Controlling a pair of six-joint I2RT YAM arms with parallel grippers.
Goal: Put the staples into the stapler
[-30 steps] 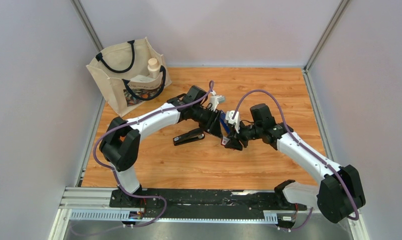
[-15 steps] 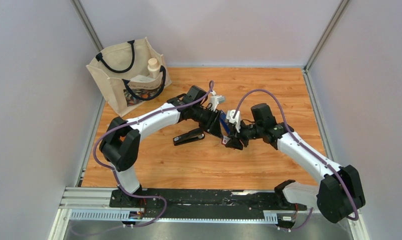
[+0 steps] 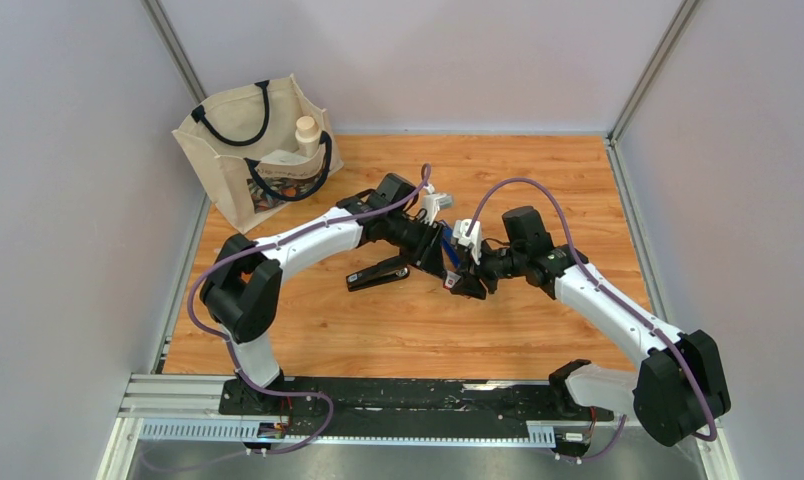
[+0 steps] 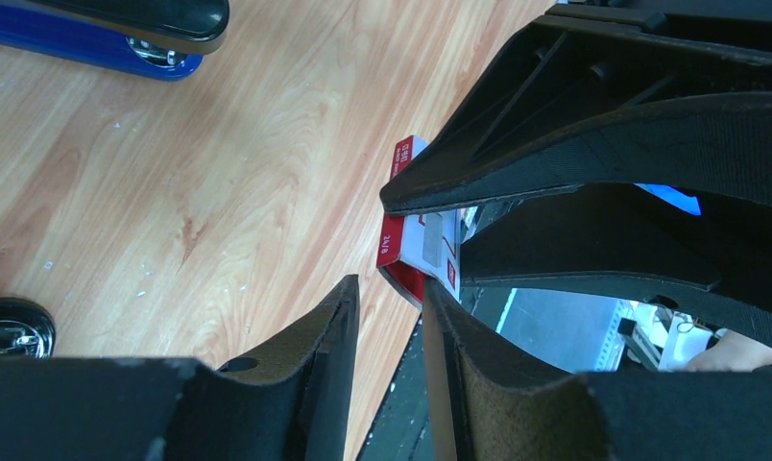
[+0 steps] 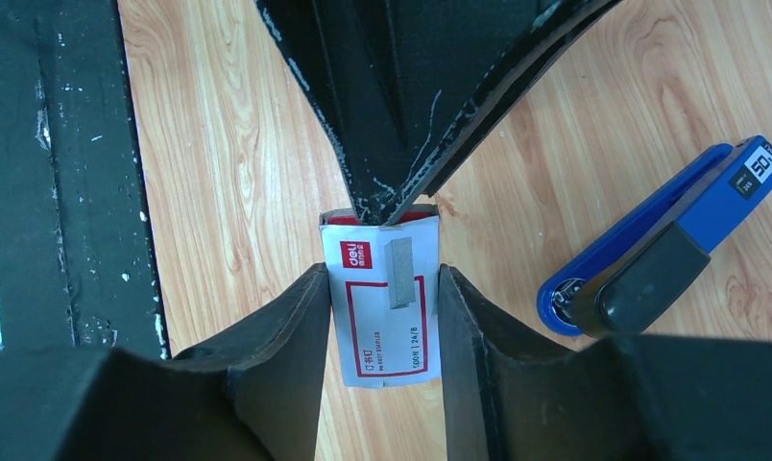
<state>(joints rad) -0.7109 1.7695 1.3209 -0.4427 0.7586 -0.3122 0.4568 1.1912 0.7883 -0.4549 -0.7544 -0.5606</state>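
Two pairs of fingers meet on the staples [image 5: 387, 300], and that small white box with red print is where your attention belongs. Your right gripper [image 5: 382, 317] pinches the box across its short width, one finger pressed to each long side, holding it above the bench near the middle. Your left gripper [image 4: 387, 317] comes at the box from its open end: one left finger reaches into or onto the torn flap, and the other sits just beside the box's edge. From the wrist views you cannot tell whether the left fingers have actually caught the strip inside; they stand only narrowly apart.

You appear to be at the extraction step: box steadied by the right, contents being worked out by the left. The stapler [image 5: 665, 254] lies on the bench just beside the pair, blue with its black top strip apparently shut, so it is not yet ready to receive anything. A black stapler [image 3: 377, 273] lies under the left arm, just left of the grippers; leave it alone.

Next, you likely need a firm pinch on the strip and a straight pull along the box's length, with the right fingers steady.
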